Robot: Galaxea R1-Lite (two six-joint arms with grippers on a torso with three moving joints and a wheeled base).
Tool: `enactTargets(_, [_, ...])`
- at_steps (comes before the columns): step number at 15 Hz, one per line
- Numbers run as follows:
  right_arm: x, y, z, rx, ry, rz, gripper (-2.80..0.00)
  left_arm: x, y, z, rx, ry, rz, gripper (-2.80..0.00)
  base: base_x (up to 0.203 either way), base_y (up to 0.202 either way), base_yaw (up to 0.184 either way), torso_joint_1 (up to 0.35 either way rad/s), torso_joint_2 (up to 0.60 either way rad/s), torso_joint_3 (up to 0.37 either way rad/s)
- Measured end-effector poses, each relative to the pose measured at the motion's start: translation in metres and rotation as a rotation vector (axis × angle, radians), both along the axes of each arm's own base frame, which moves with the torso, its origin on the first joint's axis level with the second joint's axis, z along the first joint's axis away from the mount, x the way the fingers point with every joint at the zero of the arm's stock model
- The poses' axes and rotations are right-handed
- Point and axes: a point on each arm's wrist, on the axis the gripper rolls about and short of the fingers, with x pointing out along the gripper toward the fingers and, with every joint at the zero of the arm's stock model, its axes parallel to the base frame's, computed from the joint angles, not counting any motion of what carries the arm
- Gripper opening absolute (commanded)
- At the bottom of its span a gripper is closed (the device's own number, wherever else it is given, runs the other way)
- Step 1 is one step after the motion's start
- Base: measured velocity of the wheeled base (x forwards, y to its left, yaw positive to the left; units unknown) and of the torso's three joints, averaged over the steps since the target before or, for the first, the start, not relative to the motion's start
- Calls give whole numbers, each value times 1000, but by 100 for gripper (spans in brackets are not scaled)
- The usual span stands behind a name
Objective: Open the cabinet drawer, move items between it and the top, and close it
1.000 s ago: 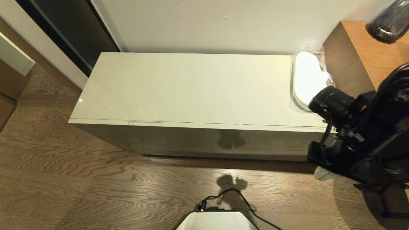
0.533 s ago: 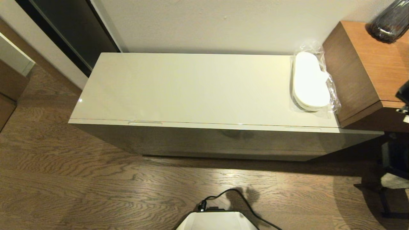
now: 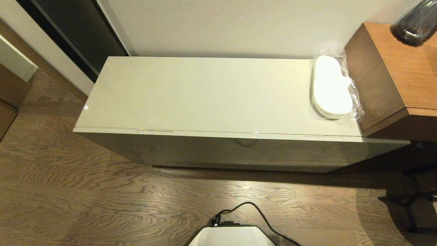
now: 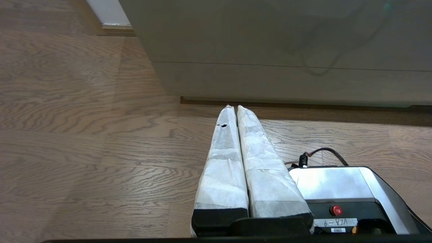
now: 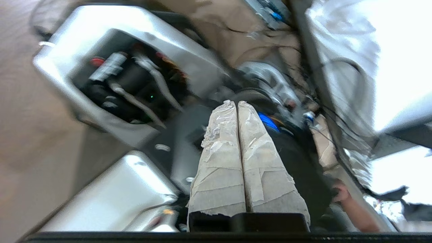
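While the cabinet drawer (image 3: 239, 150) is sitting closed, slipper pack (image 3: 332, 87) is lying on the top (image 3: 198, 95); left gripper (image 4: 233, 107) and right gripper (image 5: 233, 102) are both pressing their fingers together, empty.

Readable text: you've got one white sticker (image 4: 338, 222) on the robot base (image 4: 337, 182), seen upside down from the left wrist, handwritten, looks like "VLB-9" | small barcode tag just under it, too small for you to read | head and right wrist views: nothing legible
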Motion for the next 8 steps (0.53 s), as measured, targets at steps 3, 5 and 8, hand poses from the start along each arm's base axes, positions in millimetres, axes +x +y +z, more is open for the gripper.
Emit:
enactTargets(3, [-43,-3,-19,-93,-44,66,-280,0,0,0,0,0,0,-280,0,0,0,0,0,0])
enactTargets(5, [-69,0,-30,-223,-109,205,-280,0,0,0,0,0,0,-280,0,0,0,0,0,0])
enactTargets(8, [-94,1,-47,-397,-266,416,-280,0,0,0,0,0,0,-280,0,0,0,0,0,0])
